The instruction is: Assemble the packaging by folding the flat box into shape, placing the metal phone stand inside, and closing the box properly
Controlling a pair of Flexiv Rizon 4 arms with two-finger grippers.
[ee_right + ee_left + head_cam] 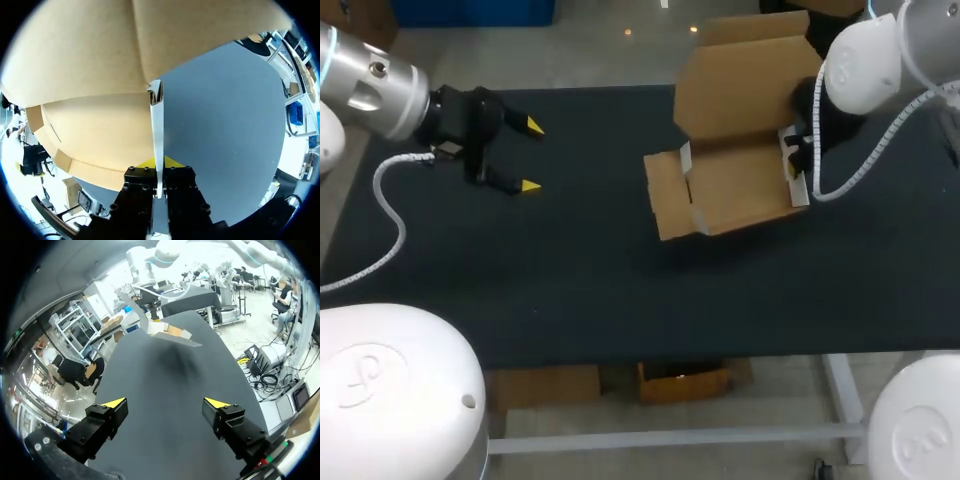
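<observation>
Right claw (pixel 158 163): clenched on the thin white edge of the side wall (pixel 157 120) of the box; both yellow tips pressed it, one from each side.
Left claw (pixel 530 156): released, with the fingers wide apart and nothing between them. It hovered over the table (pixel 570 270) at about 9 o'clock, well apart from the box.
Box (pixel 740 185): half formed, held up above the table at about 2 o'clock. The big lid flap (pixel 745 70) stood up at its 12 o'clock, and a small flap (pixel 665 195) lay out flat at its 9 o'clock.
Phone stand: I could not see it in any view.
Step in hand: as I judged, the carrying of the box by the raised wall at its 3 o'clock.
How to do it well: the box needed a slow carry over the table, with the pinch firm but not crushing the card. I judged that the left claw should come to the 9 o'clock side and steady the base, because such a light box could swing.
Risk: the thin edge could slip from my tips or bend off the crease.
</observation>
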